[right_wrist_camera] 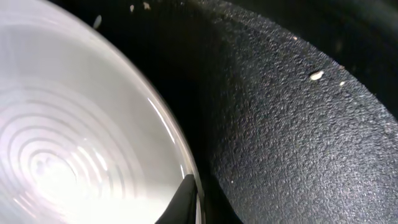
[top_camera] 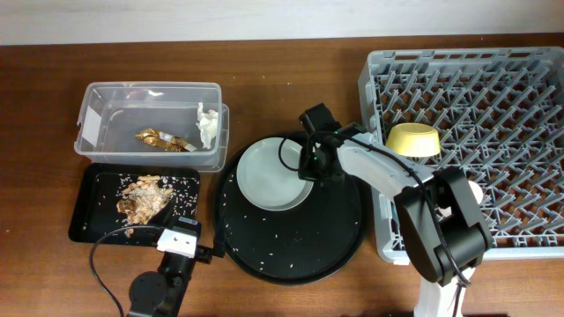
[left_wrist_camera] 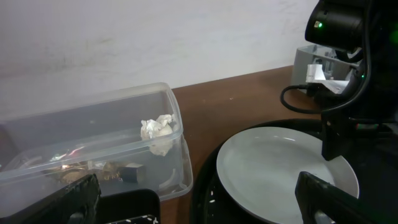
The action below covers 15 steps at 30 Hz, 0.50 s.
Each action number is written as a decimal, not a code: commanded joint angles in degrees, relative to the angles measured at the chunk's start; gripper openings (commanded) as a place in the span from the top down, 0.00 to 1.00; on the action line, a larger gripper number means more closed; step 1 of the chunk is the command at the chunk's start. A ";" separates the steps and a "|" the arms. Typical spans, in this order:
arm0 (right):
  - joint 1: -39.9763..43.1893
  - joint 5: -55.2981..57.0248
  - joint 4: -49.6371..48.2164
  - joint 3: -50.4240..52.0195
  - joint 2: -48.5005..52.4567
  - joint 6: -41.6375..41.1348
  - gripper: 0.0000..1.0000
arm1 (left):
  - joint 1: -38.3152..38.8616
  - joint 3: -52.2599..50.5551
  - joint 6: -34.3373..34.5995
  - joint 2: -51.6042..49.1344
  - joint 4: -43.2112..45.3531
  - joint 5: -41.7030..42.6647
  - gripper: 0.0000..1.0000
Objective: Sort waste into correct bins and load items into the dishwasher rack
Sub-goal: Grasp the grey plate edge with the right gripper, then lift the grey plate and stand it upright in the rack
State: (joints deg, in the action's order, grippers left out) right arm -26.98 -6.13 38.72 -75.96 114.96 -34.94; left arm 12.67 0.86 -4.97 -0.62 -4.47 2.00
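The pale grey plate lies on the round black tray. My right gripper is shut on the plate's right rim, one finger on each side of the rim. The yellow bowl sits upside down in the grey dishwasher rack. The clear tub holds the white tissue and the gold wrapper. The shallow black tray holds the food scraps. My left gripper is open and empty at that tray's near right corner. Cups and chopsticks are out of view.
Rice grains are scattered over the round black tray. The tub and the tissue show in the left wrist view, with the plate to their right. The right arm's cable loops above the plate.
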 commanded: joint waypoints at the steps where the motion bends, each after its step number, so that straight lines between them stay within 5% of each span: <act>1: 1.07 1.66 3.69 0.39 -1.51 -0.46 0.96 | -0.37 -0.35 -0.72 0.28 -0.04 0.61 0.01; 6: 6.75 12.55 6.95 0.26 -23.45 9.84 0.96 | -0.35 -0.35 -0.72 0.28 -0.04 0.61 0.00; 9: 10.05 33.11 7.43 0.26 -39.85 16.33 0.96 | -0.37 -0.35 -0.72 0.28 -0.04 0.61 0.01; 15: 18.80 67.63 6.91 0.28 -46.97 18.67 0.96 | -0.35 -0.35 -0.72 0.28 -0.02 0.61 0.00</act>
State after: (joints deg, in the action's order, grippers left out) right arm -11.60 43.38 45.93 -75.70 65.84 -17.98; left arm 12.67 0.84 -4.97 -0.62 -4.47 2.00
